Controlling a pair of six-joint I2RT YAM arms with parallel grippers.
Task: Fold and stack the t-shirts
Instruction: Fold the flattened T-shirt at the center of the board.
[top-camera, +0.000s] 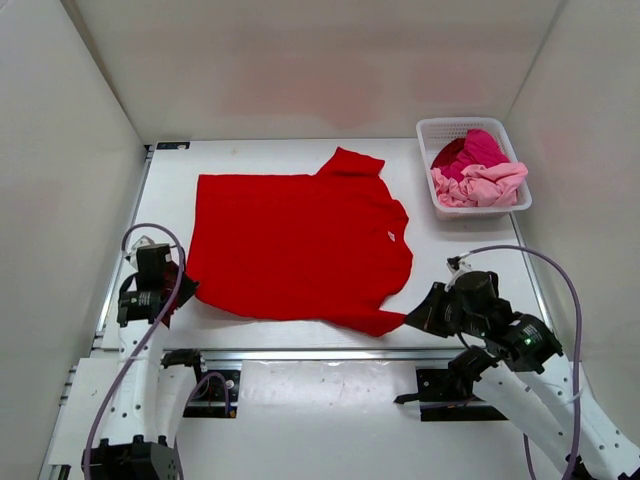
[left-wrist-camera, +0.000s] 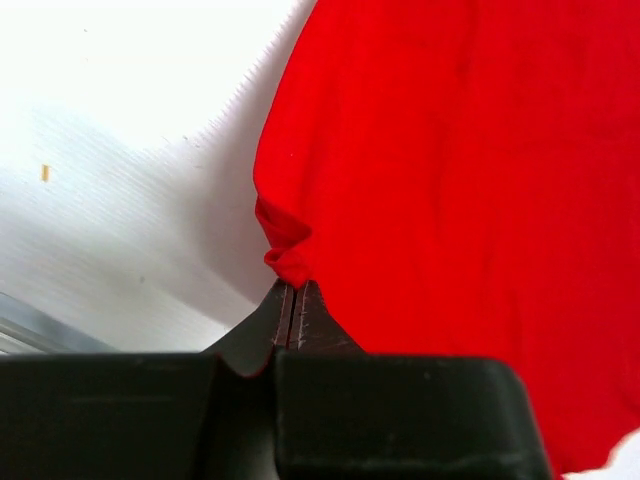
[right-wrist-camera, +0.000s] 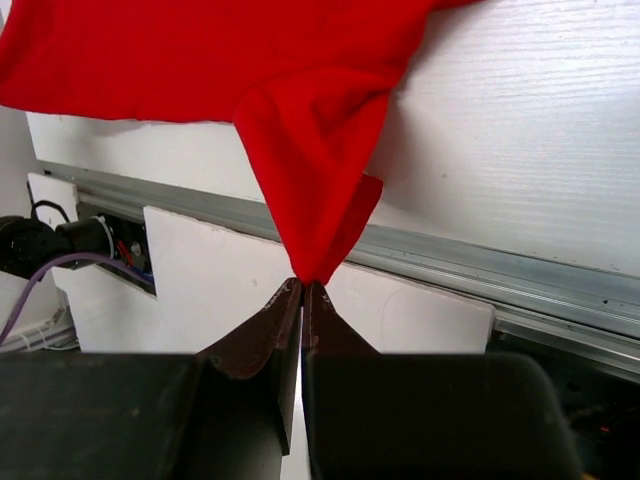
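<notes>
On white walled-in table (top-camera: 450, 225), red t-shirt (top-camera: 295, 240)

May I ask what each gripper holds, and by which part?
Left gripper pinches the red t-shirt by a hem corner; right gripper, by a sleeve tip.

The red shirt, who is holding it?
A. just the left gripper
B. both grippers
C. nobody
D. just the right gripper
B: the wrist views show the left gripper and the right gripper each shut on a bit of the red shirt at its edge.
</notes>
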